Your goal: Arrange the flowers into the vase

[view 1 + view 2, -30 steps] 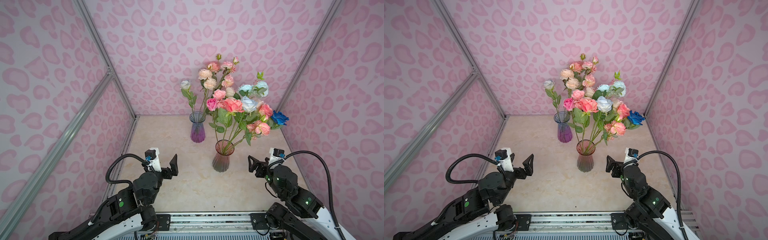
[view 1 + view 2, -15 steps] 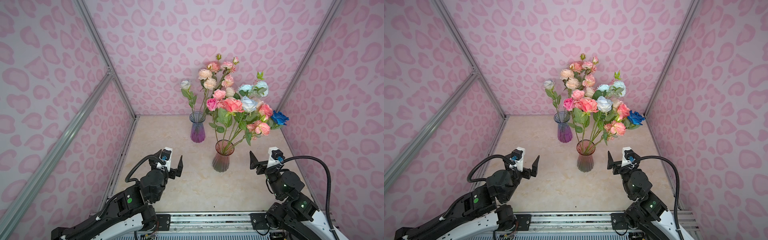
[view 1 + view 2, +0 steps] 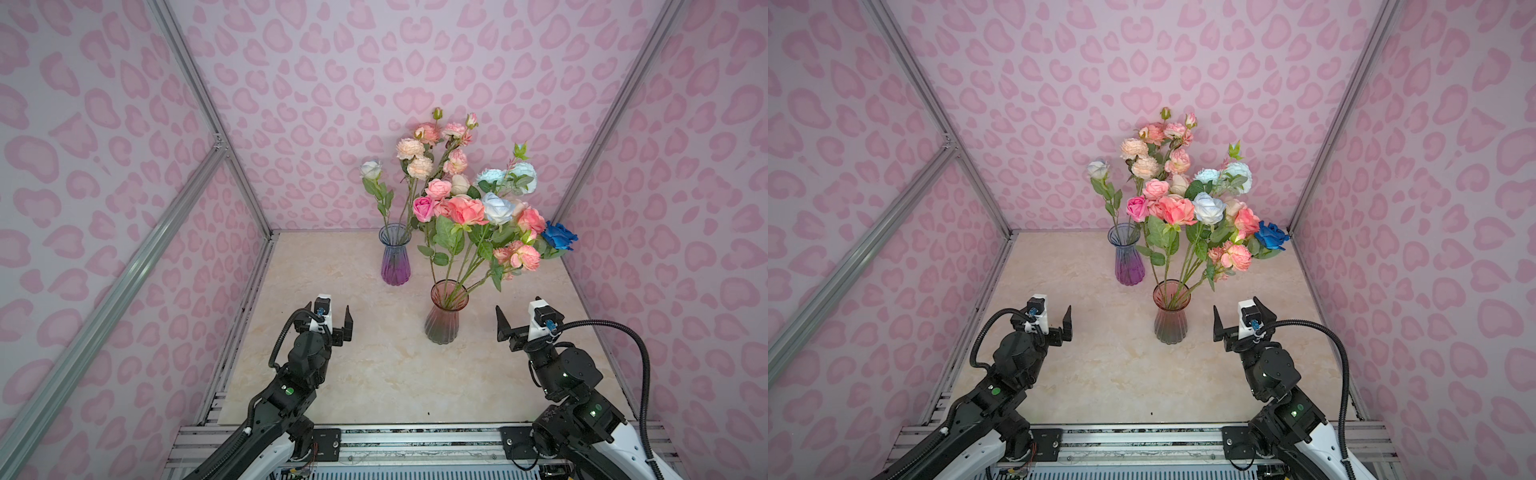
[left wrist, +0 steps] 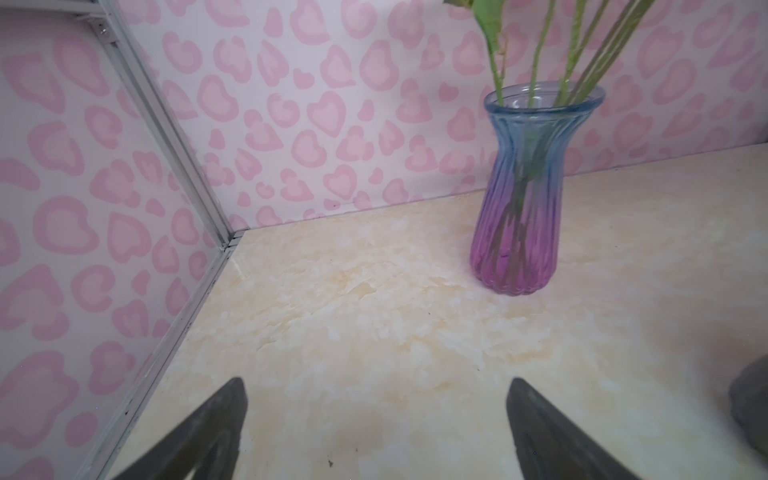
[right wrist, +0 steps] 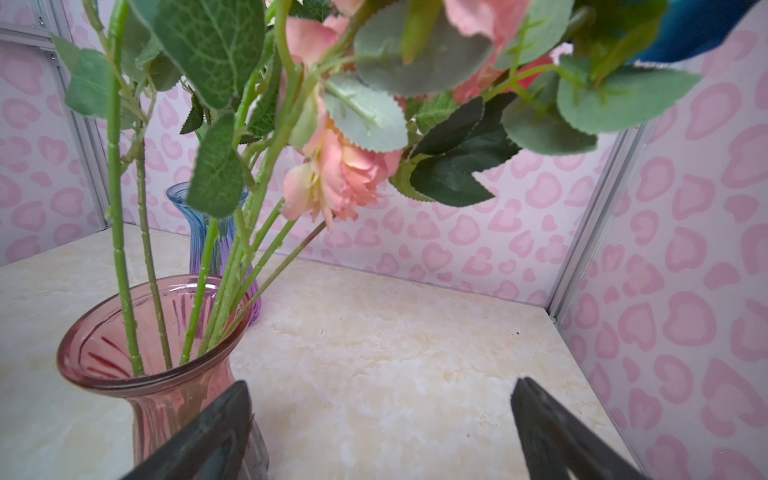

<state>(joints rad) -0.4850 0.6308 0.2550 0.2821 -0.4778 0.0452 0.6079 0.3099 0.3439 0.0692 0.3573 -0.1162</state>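
Leafy pink, peach and blue flowers (image 3: 465, 210) rose upright, fanning rightward, from a ribbed pink glass vase (image 3: 441, 328); left gripper (image 3: 328, 311) and right gripper (image 3: 518, 306) gaped empty.

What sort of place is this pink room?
Probably a robot test booth: pink heart-print walls on a metal frame, a left arm and right arm mounted on a rail, and flowers in a purple vase and a pink vase.

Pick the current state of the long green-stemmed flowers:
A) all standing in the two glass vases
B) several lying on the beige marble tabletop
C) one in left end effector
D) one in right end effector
A: the flowers all stand in the blue-to-purple ribbed glass vase or the pink ribbed glass vase; left end effector and right end effector are open, empty.
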